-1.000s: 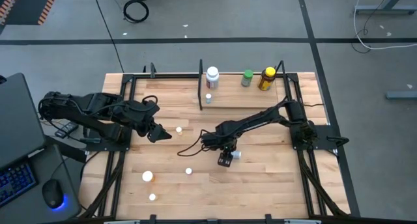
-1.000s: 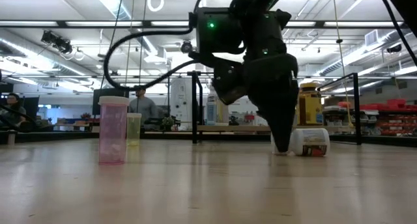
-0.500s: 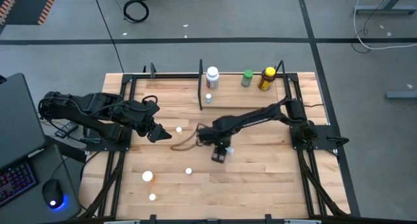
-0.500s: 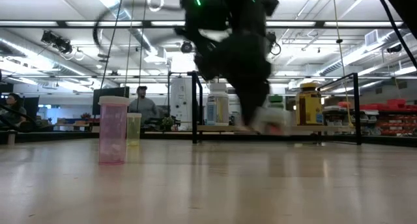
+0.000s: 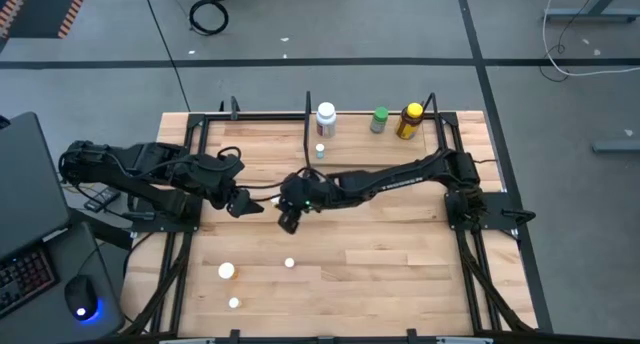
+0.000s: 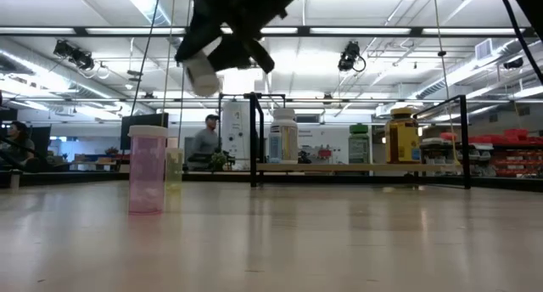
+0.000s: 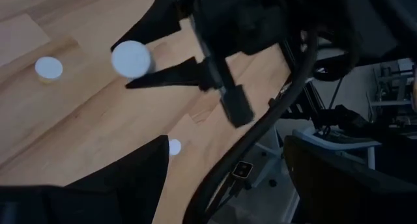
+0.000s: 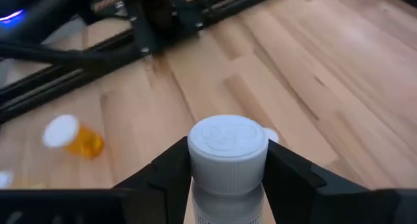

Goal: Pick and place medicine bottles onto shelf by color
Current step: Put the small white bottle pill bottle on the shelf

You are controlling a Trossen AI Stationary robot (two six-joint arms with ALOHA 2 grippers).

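My right gripper is shut on a small white-capped bottle, held high above the table's middle left; it also shows in the low view. My left gripper is open and empty just left of it. The shelf at the far edge carries a larger white bottle, a green one, a yellow one and a tiny white one, all upright. Three small bottles rest on the near left of the table. My right gripper pinches the white bottle between its two fingers, on the body just below the cap. The cap sticks out past the fingertips. The fingers come from the table's right, slanting down toward its left. The bottle is tilted and lifted clear of the table.
An orange bottle with a white cap stands on the table beyond the held bottle. A pink bottle and a yellowish one stand at the left in the low view. Black frame rails run along the table's sides. People show in the room behind.
My right gripper has gone from the table's middle toward its left edge and up, and has tipped. The white bottle, which lay on its side on the table, is now lifted clear in its fingers, close to my left gripper.
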